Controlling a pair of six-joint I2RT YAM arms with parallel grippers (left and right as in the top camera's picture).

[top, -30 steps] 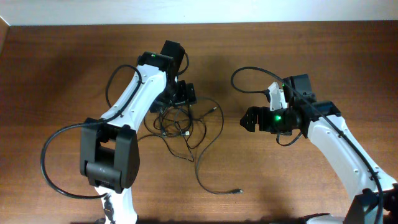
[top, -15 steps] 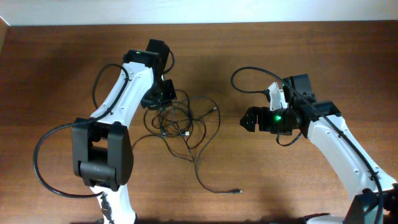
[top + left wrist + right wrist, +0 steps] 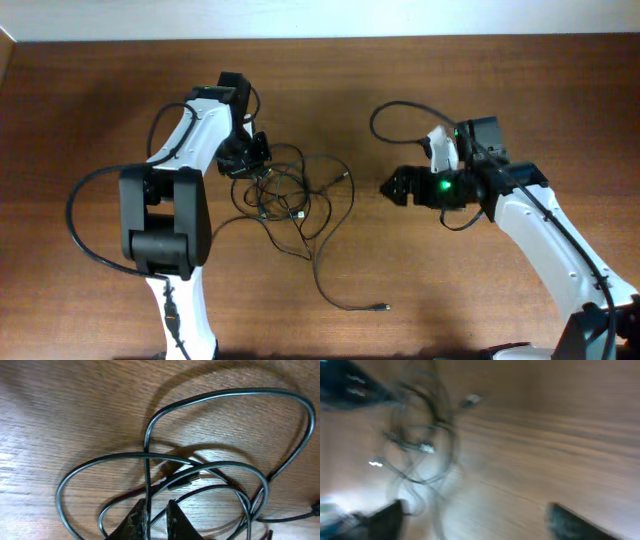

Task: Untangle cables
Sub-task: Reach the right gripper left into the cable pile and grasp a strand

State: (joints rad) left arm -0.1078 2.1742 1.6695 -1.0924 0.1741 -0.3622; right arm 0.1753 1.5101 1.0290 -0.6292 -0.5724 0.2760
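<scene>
Table (image 3: pixel 100 100): brown wood grain, carrying all items listed. Cables (image 3: pixel 290 195): thin black cords in a loose knotted bundle, lying a little left of the table's middle and somewhat nearer the far edge than the near one. The loops overlap and cross. One of them runs out toward the near edge and ends in a small plug (image 3: pixel 381 307), well apart from the bundle. Left gripper (image 3: pixel 258 162): at the left side of the bundle, touching it. In the left wrist view its fingers (image 3: pixel 175 520) are drawn nearly together, still closing around one strand (image 3: pixel 147 475) that passes between the tips. Wide loops lie flat on the wood around that strand, and a dark connector (image 3: pixel 185 479) crosses it just beyond the tips. Right gripper (image 3: pixel 390 187): right of the bundle, pointing toward it, apart from every cord. Its fingers (image 3: pixel 385 517) are spread wide, released, with a blurred cord showing between them. The right wrist view is blurred; there the cords show as dim loops at left, reaching down beside the left finger.
</scene>
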